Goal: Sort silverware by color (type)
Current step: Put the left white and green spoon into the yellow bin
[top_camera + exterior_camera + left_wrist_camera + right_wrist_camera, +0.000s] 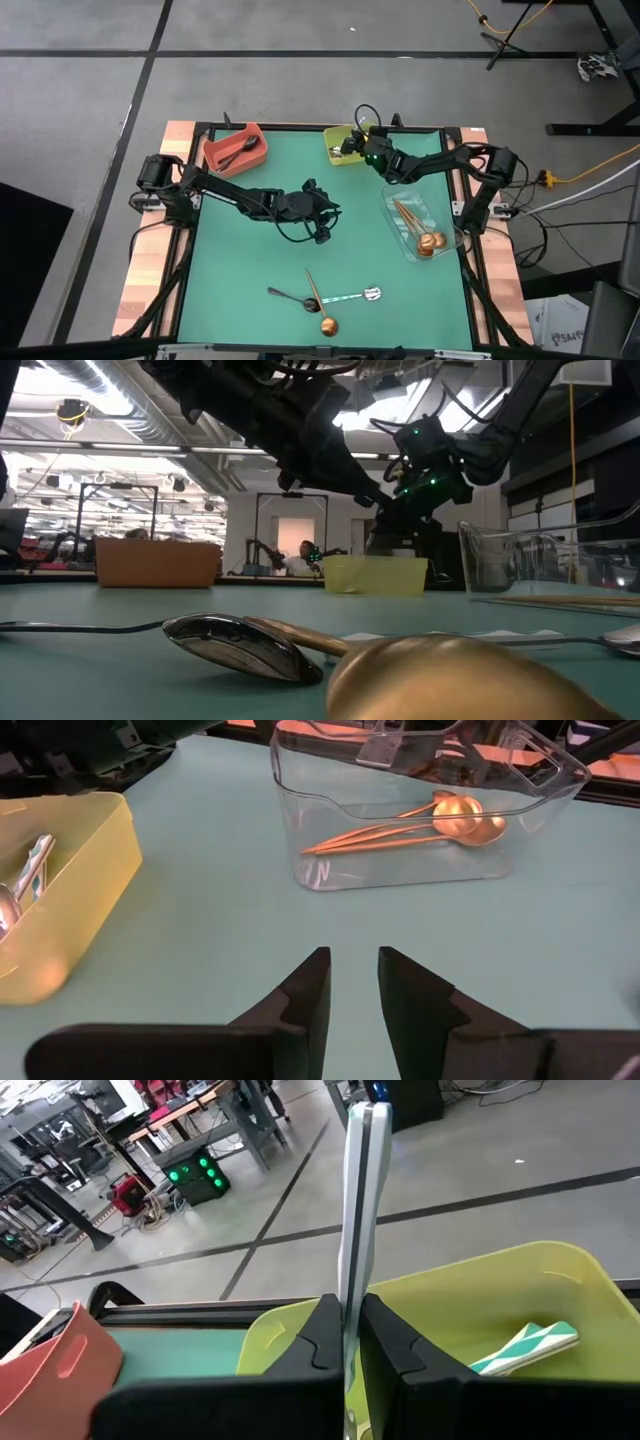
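Observation:
My right gripper (358, 148) hangs over the yellow-green bin (338, 155) at the far edge, shut on a silver spoon (356, 1220). Another silver spoon (525, 1348) lies inside that bin. My left gripper (352, 990) hovers over mid-table (325, 228), open with nothing between its fingers. Near the front edge a black spoon (290, 297), a copper spoon (322, 310) and a silver spoon (352, 296) lie flat on the green mat. The clear bin (447, 238) holds copper spoons (420, 830). A black spoon (238, 153) lies in the red bin (212, 150). My right gripper pinches the silver spoon's flat shaft (352, 1285) between its two fingers. The shaft stands edge-on and runs along the fingers, reaching well past their tips. The fingers come from the table's right, slanting slightly down. The spoon is clear of the table, above the yellow-green bin.
The red bin sits at the far left, the yellow-green bin at the far middle, the clear bin along the right edge. Bare green mat (250, 260) lies between my left gripper and the loose spoons. Beyond the far edge is the room, with other work stations.

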Motion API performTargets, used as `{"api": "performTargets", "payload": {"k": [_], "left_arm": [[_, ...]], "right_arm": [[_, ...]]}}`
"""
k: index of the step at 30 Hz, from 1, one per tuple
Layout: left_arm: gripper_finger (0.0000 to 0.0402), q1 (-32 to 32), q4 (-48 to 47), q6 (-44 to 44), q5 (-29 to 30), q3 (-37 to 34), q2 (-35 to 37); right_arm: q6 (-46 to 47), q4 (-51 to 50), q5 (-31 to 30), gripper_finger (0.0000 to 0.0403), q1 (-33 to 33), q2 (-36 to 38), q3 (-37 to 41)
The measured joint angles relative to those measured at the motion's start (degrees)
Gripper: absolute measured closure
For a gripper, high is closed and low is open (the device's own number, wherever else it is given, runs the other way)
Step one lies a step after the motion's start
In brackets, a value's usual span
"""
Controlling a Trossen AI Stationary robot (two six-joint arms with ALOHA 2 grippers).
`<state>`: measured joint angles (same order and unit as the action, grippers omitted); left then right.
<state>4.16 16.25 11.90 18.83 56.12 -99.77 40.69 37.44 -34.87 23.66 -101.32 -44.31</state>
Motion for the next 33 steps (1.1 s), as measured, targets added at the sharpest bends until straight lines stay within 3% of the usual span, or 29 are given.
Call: {"api": "performTargets", "payload": {"k": [33], "left_arm": [[0.0321,0.0,0.0,0.0,0.2,0.0,0.0]], "right_arm": [[4.0,-1.6,4.5,0.0401,0.0,0.0,0.0]]}}
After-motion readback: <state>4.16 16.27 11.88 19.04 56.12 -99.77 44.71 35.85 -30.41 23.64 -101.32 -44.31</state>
